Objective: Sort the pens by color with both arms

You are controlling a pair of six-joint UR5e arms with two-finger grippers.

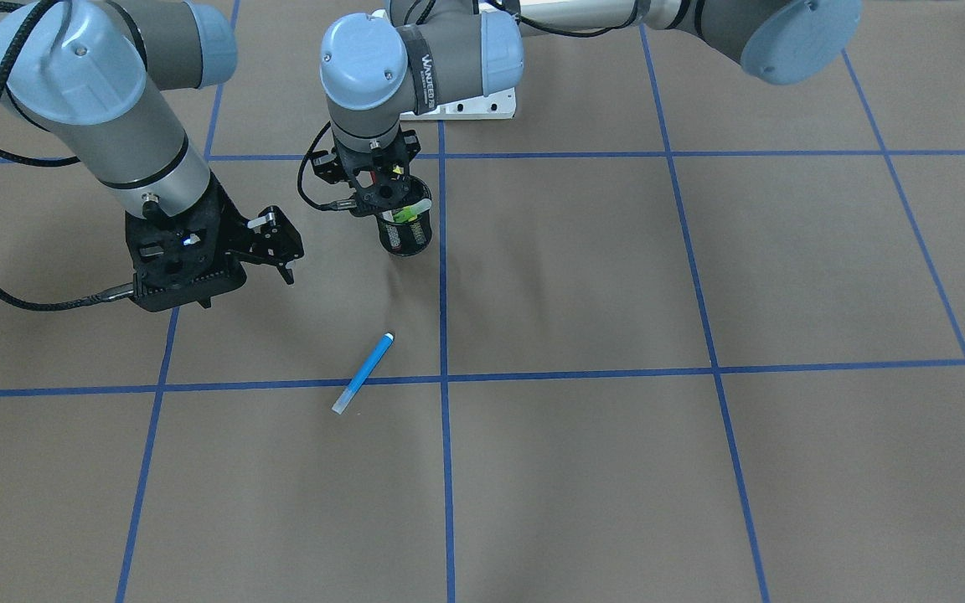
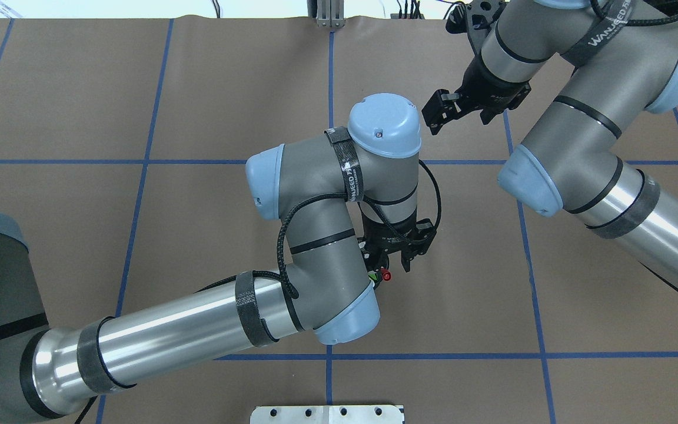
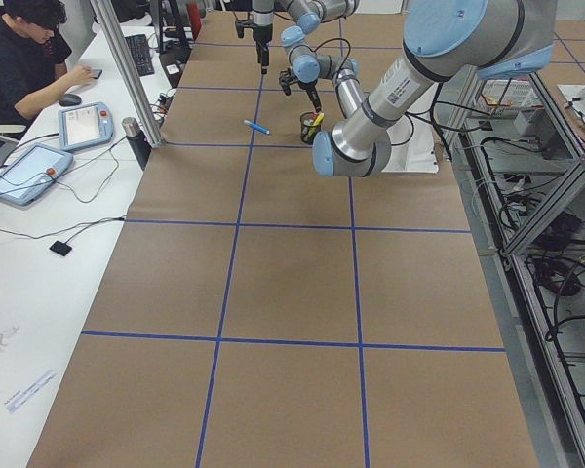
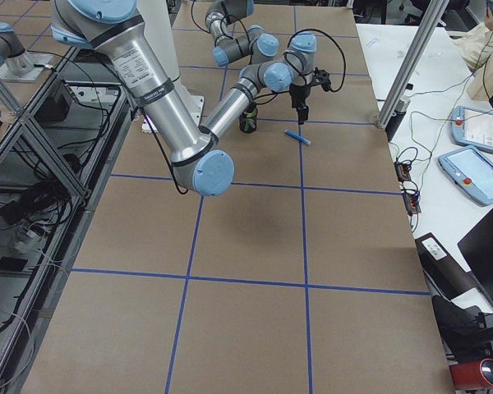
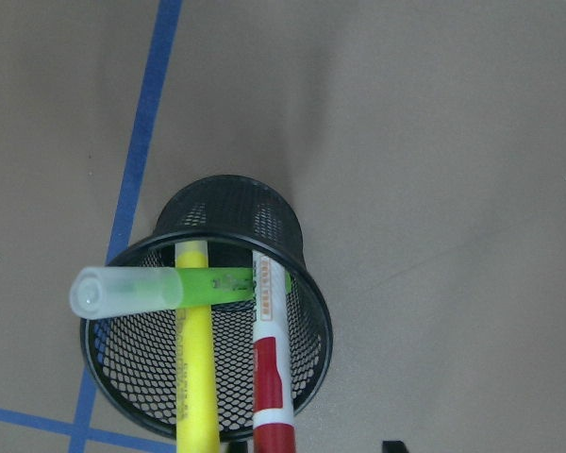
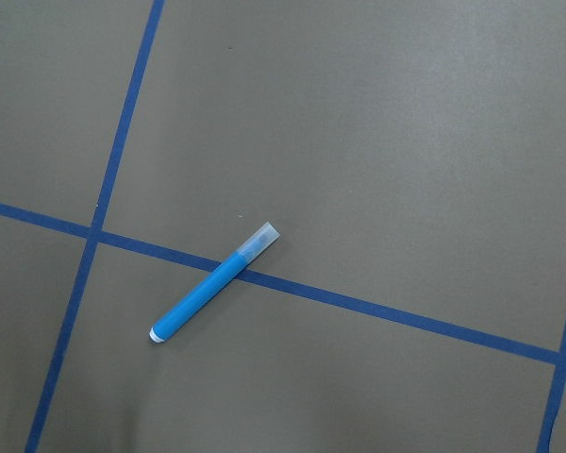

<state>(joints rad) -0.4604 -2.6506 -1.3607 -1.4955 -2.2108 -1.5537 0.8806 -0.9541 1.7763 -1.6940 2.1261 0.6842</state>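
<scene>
Blue pen (image 1: 363, 373) apart from right jaws

I logged the left arm (image 2: 186, 330) entering from the lower left and folded at the elbow, with the left gripper (image 2: 395, 266) pointing down at mid-counter (image 2: 80, 235). A red-and-white pen, a green pen and a yellow pen showed, just beside its fingers (image 2: 408, 259). The right gripper (image 2: 438, 115) hung well apart toward the far edge, fingers spread.
</scene>
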